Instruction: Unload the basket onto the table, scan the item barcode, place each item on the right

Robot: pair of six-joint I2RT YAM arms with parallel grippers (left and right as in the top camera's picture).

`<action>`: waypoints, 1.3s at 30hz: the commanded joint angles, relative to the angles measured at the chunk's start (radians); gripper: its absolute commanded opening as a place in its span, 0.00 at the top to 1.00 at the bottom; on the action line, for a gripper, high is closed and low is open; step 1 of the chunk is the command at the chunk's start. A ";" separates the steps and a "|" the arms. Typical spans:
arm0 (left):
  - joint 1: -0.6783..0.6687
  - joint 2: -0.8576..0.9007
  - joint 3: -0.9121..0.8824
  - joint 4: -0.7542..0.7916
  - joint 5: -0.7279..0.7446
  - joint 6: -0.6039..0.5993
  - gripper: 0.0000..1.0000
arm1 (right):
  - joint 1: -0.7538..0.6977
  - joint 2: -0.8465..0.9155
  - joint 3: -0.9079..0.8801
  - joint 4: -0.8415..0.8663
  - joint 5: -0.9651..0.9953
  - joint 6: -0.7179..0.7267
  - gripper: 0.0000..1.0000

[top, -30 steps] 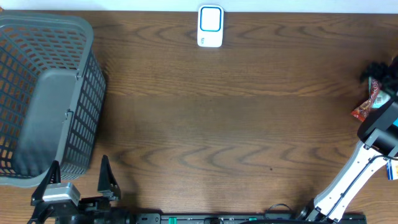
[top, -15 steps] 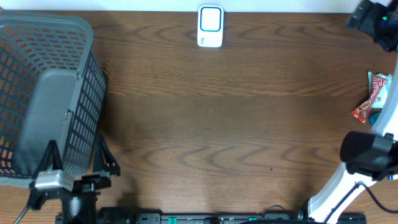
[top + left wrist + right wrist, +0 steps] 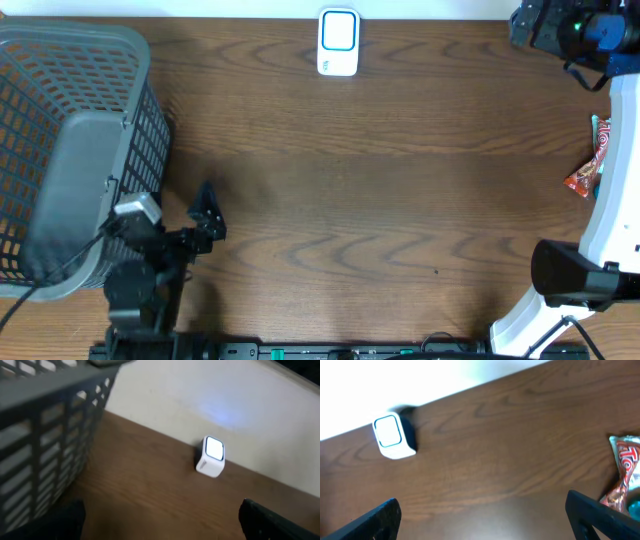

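The item, a red-and-white snack wrapper (image 3: 584,172), lies near the table's right edge, partly under my right arm; it also shows at the right edge of the right wrist view as the wrapper (image 3: 623,472). The white scanner (image 3: 338,42) with a blue-framed window stands at the back centre, seen too as the scanner (image 3: 394,436) and the scanner (image 3: 210,456). My right gripper (image 3: 528,24) hovers open at the back right corner, away from the wrapper. My left gripper (image 3: 178,215) is open and empty beside the basket.
A grey mesh basket (image 3: 128,60) fills the left side of the table, its wall (image 3: 45,435) close by my left gripper. A teal object (image 3: 634,508) lies just below the wrapper. The right arm's white link (image 3: 615,200) runs along the right edge.
The right gripper swung from over the wrapper up to the back right corner. The left gripper moved down and away from the front edge and tilted toward the middle, beside the basket.
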 commanded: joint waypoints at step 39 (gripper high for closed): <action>-0.005 -0.291 0.005 -0.397 0.087 0.145 0.02 | 0.217 -0.349 0.010 -0.144 0.107 -0.043 0.01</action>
